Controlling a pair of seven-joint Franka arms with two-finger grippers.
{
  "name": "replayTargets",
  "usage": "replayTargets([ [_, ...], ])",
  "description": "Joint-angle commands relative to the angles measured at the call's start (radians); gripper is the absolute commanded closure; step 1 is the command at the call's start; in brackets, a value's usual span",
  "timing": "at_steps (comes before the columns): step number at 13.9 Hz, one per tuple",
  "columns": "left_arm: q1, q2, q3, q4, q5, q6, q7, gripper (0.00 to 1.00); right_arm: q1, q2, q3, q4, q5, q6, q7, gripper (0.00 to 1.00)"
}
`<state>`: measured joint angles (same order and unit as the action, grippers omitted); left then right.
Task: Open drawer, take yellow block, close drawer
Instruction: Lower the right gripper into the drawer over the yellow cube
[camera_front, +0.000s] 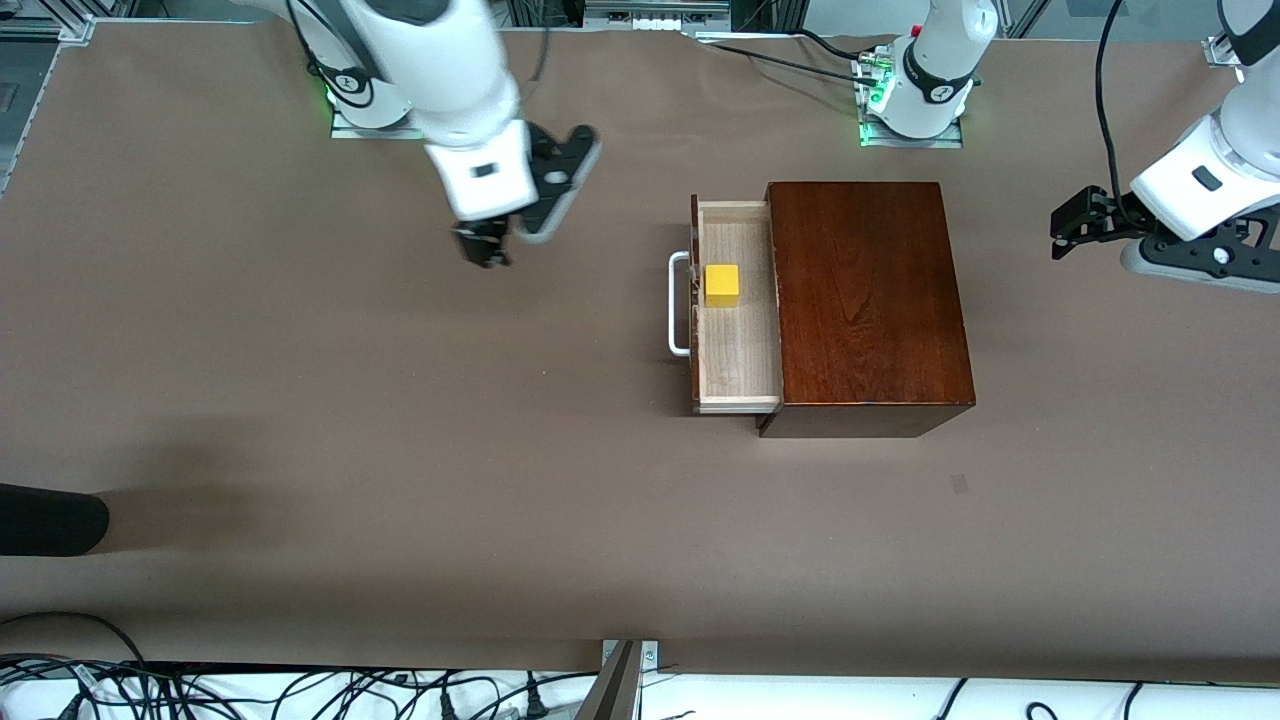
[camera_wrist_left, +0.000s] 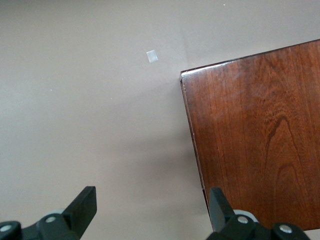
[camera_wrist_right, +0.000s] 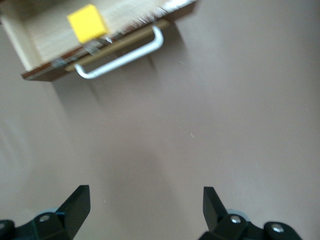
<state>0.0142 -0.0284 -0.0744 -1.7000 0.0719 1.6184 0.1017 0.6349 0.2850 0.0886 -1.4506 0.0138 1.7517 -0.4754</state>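
Note:
The drawer (camera_front: 738, 305) of the dark reddish-brown wooden box (camera_front: 865, 300) stands pulled out, its pale interior showing. The yellow block (camera_front: 722, 284) lies in it, close to the white bar handle (camera_front: 678, 305). My right gripper (camera_front: 485, 245) is open and empty above bare table, apart from the handle, toward the right arm's end. In the right wrist view the block (camera_wrist_right: 87, 22) and handle (camera_wrist_right: 122, 57) show ahead of its open fingers (camera_wrist_right: 75, 205). My left gripper (camera_front: 1072, 228) is open and empty, waiting beside the box at the left arm's end; the box's top (camera_wrist_left: 260, 135) fills part of its view.
The table is covered in brown paper. A small pale tape square (camera_front: 959, 484) lies nearer the front camera than the box; it also shows in the left wrist view (camera_wrist_left: 152, 56). A black object (camera_front: 50, 520) pokes in at the right arm's end. Cables lie along the front edge.

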Motion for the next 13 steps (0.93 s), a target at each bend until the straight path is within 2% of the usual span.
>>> replayTargets([
  [1,0.0,0.001,0.01,-0.007,-0.02,-0.002,-0.063,0.0,0.086,0.153,0.026,0.171,-0.003,0.02,-0.04,0.0],
  [5,0.0,0.004,0.008,-0.004,-0.023,-0.005,-0.059,0.0,0.213,0.331,0.026,0.289,-0.041,0.135,-0.084,0.0],
  [9,-0.002,0.004,0.005,-0.003,-0.023,-0.005,-0.059,0.0,0.264,0.411,0.023,0.296,-0.115,0.259,-0.118,0.0],
  [13,-0.002,0.004,0.004,-0.001,-0.029,-0.008,-0.06,0.0,0.273,0.442,0.02,0.296,-0.143,0.267,-0.207,0.0],
])
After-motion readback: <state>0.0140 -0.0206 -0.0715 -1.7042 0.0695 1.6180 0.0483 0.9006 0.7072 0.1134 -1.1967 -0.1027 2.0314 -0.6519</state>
